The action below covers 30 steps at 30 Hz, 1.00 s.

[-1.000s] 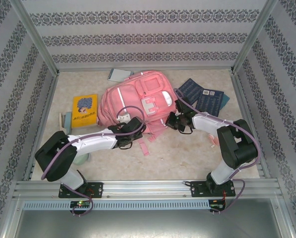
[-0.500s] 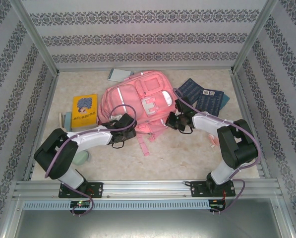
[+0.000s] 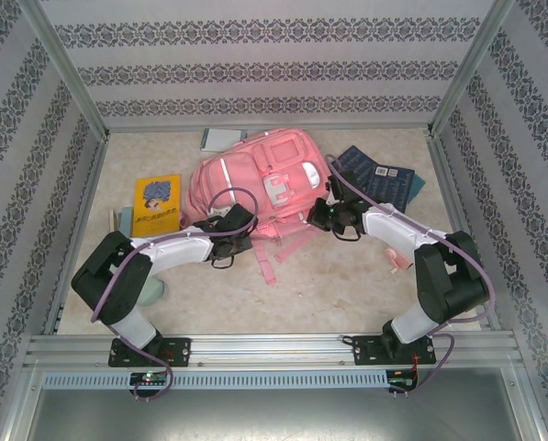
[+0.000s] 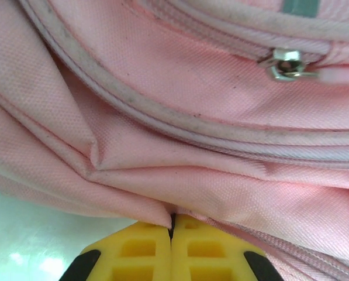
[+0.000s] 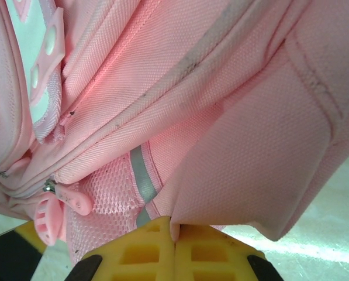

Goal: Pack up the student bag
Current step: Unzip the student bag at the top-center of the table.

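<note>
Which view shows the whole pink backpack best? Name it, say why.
The top external view: the whole pink backpack lies in frame. The left wrist view gives a close-up of its fabric folds and a zipper pull; the right wrist view, its mesh and reflective stripe.

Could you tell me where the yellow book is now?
In the top view, the yellow book lies on the table, just left of the student bag.

print on yellow book point(image 3: 157, 204) cover, dark booklets point(image 3: 374, 179), too small to read

Student bag point(image 3: 255, 175) pink; book point(image 3: 157, 204) yellow; booklets point(image 3: 376, 179) navy; walls point(image 3: 255, 69) grey-white ornamental stripes.
</note>
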Tool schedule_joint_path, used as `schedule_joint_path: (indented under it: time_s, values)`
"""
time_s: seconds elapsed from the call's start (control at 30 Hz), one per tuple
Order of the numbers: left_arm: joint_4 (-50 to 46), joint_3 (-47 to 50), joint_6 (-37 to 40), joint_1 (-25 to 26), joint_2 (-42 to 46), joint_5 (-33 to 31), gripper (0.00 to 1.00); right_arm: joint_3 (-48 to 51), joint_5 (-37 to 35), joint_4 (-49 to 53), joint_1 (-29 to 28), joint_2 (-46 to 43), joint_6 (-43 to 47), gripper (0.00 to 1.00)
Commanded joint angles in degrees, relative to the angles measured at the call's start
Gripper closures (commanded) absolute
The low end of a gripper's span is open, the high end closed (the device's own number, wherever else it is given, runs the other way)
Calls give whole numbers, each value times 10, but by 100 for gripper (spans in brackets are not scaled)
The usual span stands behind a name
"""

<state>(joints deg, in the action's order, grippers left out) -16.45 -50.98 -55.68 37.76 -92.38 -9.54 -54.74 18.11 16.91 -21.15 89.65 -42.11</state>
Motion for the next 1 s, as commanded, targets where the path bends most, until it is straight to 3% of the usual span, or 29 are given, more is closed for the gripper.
schedule_joint_path:
  time_s: [0.0, 0.1, 0.27, 0.43, 0.77, 0.97]
  values:
    - [-24, -31, 29, -4, 37, -24, 100, -18, 17, 0, 8, -1, 26, 100]
    - [-25, -34, 38, -2, 36, -11, 100, -19, 15, 0, 9, 9, 33, 100]
    - [-10, -29, 66, 37, 30, -20, 80, -12, 23, -11, 8, 17, 24, 100]
    - [0, -19, 73, 75, 15, -41, 72, -17, 18, -11, 8, 35, 21, 100]
    - [39, -20, 88, 90, -27, -54, 73, -52, -9, -19, 8, 107, 28, 100]
    - [109, -14, 109, 96, -37, -16, 64, -87, -19, -12, 10, 142, 31, 100]
